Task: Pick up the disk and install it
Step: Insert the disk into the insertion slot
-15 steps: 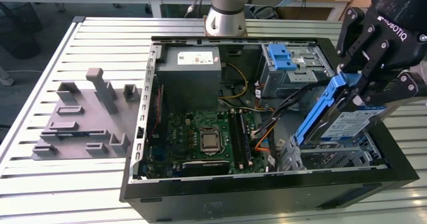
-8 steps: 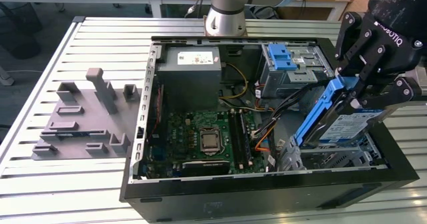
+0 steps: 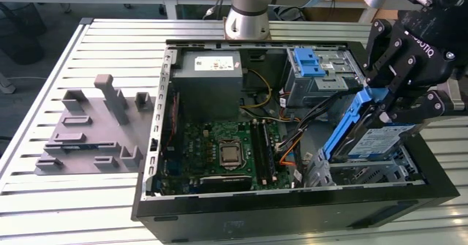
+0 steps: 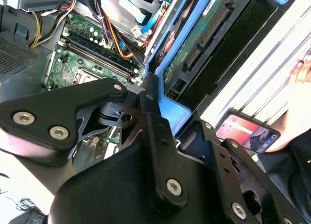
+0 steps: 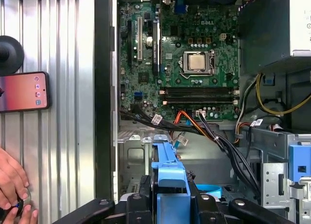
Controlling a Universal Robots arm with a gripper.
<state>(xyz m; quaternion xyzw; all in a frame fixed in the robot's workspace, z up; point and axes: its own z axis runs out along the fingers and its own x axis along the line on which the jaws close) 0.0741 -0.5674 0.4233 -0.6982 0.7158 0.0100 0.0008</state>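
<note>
The disk [image 3: 374, 140], a silver-grey drive with a white-and-blue label in a bright blue frame, hangs tilted on edge over the drive bay [image 3: 380, 172] at the front right corner of the open computer case [image 3: 292, 204]. My gripper [image 3: 398, 100] is shut on its upper end. In the second wrist view the disk's blue frame [image 4: 171, 111] sits between the black fingers [image 4: 151, 95], with its green circuit underside above. The first wrist view has the blue frame [image 5: 170, 173] just beyond my gripper [image 5: 170, 200], above the bay's metal floor.
Inside the case lie the motherboard [image 3: 227, 146], a grey power supply [image 3: 208, 72], cable bundles [image 3: 307, 116] and a blue latch [image 3: 310, 64]. A grey fixture [image 3: 95, 130] rests at the exterior view's left. A phone [image 5: 24, 90] and a person's hand [image 5: 12, 185] lie beside the case.
</note>
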